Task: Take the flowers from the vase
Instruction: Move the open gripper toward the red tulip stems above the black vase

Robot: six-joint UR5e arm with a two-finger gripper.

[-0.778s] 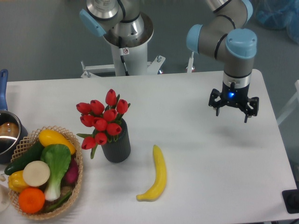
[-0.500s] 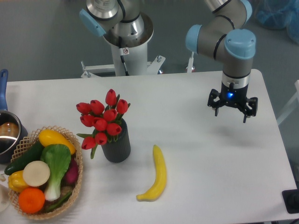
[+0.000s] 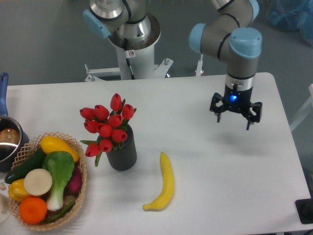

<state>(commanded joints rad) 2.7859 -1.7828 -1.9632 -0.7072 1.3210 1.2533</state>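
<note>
The white table (image 3: 205,166) carries a dark vase (image 3: 122,153), a banana (image 3: 164,183) at its four o'clock, and a basket (image 3: 80,169) and pot (image 3: 7,142) toward nine.

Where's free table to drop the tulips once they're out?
Widest bare patch: right half of the table, between the banana and the right edge, under and in front of the gripper. Also open: the back strip behind the flowers. Crowded: the left edge, with the basket, the pot and the vase close by.
</note>
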